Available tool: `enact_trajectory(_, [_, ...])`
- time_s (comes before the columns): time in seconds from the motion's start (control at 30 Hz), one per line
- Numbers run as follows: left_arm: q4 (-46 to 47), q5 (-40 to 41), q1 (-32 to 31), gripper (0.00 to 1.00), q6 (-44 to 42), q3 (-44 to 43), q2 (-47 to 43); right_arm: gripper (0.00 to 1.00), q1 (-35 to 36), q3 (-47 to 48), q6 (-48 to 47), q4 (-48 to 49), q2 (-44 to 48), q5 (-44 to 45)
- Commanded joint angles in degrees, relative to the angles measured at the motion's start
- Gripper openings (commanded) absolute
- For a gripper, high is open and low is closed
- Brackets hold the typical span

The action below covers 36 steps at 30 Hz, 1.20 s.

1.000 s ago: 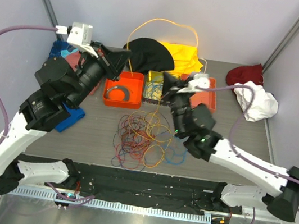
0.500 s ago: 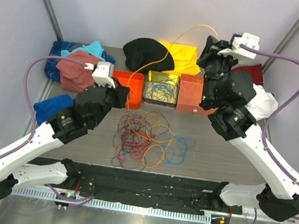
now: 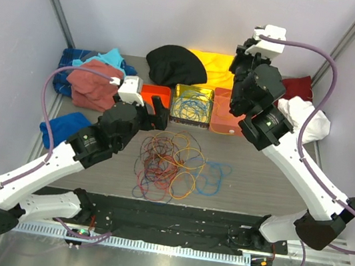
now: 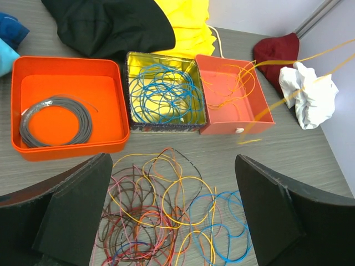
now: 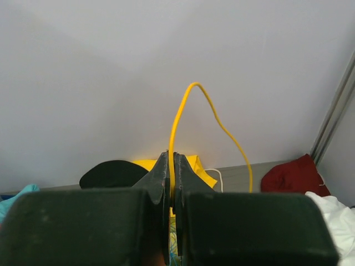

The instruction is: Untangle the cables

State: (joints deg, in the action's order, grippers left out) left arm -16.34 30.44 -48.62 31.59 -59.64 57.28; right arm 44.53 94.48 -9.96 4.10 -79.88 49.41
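Note:
A tangle of thin cables (image 3: 169, 165) in orange, yellow, red, brown and blue loops lies on the grey table, also seen in the left wrist view (image 4: 166, 216). My left gripper (image 3: 158, 113) (image 4: 172, 163) hovers over the tangle's far edge, open wide, with nothing between its black fingers (image 4: 72, 210). My right gripper (image 3: 239, 56) (image 5: 172, 158) is raised high at the back and is shut on a yellow-orange cable (image 5: 191, 88). That cable (image 4: 277, 100) runs up from the salmon tray (image 4: 260, 119). More blue cables (image 4: 163, 97) fill the yellow box (image 3: 177, 103).
An orange tray (image 4: 22, 72) holds a grey coiled ring (image 4: 55, 119). Black (image 3: 175, 65), yellow (image 3: 219, 64), dark red (image 3: 301, 86) and white (image 3: 310, 124) cloths lie at the back. Blue and rust clothes (image 3: 91, 82) lie at the left.
My left gripper has come down and has opened wide. My right arm has lifted the yellow-orange cable higher at the back.

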Motion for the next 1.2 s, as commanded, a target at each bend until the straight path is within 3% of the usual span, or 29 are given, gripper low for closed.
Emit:
enact_trajectory(0.0, [-0.1,2.0,-0.2,1.0,1.4,-0.9,-0.3,0.01,-2.2,3.9,-1.4,1.0,-0.5,0.3])
enact_trajectory(0.17, [-2.9,4.1,-0.2,1.0,3.3,2.7,-3.0,0.01,-4.9,4.8,-1.2,0.9,-1.9,-0.6])
enact_trajectory(0.4, [-5.9,4.1,-0.2,0.99,8.6,13.0,-11.1,0.01,-8.4,6.6,-0.4,1.4,-4.8,-1.8])
enact_trajectory(0.77, [-15.6,2.8,-0.2,0.96,17.0,21.8,-24.9,0.01,-11.9,9.8,-0.8,3.4,-10.6,-2.5])
enact_trajectory(1.17, [-18.3,0.9,-0.2,0.95,20.1,24.3,-26.0,0.01,-13.8,11.6,-1.2,5.8,-17.1,-3.2])
